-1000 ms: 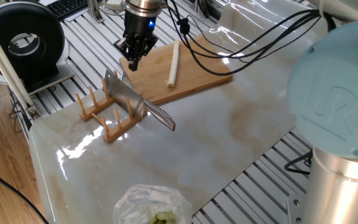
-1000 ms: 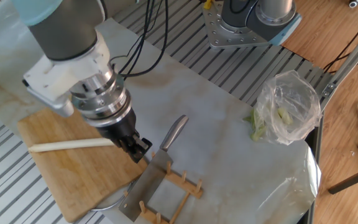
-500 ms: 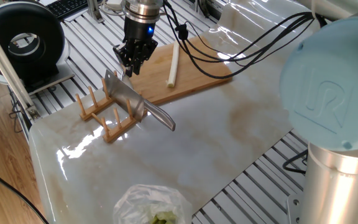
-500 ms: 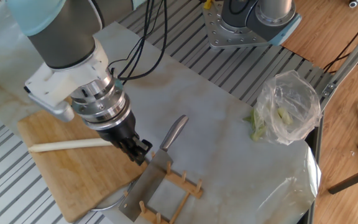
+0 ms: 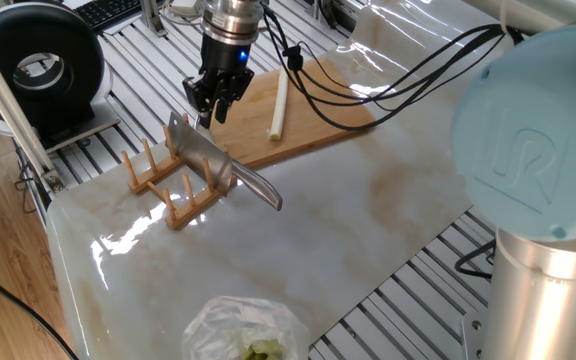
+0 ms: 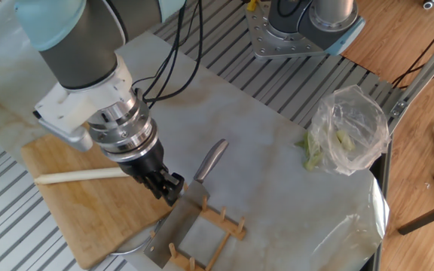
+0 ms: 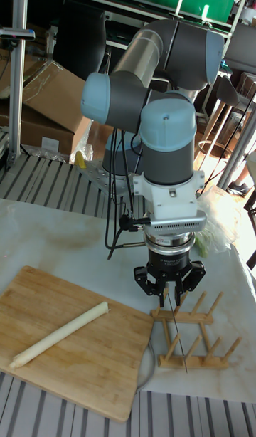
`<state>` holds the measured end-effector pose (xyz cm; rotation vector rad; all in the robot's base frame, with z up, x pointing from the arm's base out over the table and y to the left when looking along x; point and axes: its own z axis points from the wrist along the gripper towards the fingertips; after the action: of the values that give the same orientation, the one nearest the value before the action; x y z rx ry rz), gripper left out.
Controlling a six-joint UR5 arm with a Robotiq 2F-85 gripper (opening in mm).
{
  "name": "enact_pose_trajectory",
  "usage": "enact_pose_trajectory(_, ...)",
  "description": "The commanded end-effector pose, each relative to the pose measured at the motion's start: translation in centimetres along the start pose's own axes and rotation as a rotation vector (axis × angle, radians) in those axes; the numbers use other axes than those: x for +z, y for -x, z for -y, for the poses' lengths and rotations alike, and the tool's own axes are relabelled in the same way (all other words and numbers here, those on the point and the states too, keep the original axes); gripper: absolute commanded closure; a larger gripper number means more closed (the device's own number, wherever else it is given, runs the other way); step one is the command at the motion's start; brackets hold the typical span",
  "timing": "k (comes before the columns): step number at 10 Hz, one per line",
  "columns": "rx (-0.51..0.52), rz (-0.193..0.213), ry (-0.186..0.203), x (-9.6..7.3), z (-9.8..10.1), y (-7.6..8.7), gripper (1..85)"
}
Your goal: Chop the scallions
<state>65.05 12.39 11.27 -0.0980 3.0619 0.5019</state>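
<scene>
Marble-patterned tabletop is filling the scene, sitting on a ribbed metal frame. Nearest in one fixed view, a clear plastic bag with green bits is lying at the table's edge. Further in, a cleaver is resting upright in a small wooden rack, its metal handle sticking out toward the table's middle. The gripper is hovering just above the blade's top edge, its fingers spread slightly apart and holding nothing. Beyond it, a wooden cutting board is lying flat. On the board, the scallion is lying whole: a thin, pale cream-white stalk, straight and uncut, well apart from the cleaver. A black round device is standing off the table at the far left.
</scene>
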Motion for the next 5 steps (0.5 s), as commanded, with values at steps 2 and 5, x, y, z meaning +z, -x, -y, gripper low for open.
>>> enact_pose_trajectory(2, -0.014, 0.012, 0.036, 0.55, -0.55, 0.22, 52.3)
enact_pose_trajectory(5, -0.043, 0.044, 0.047, 0.71, -0.26, 0.65, 52.7)
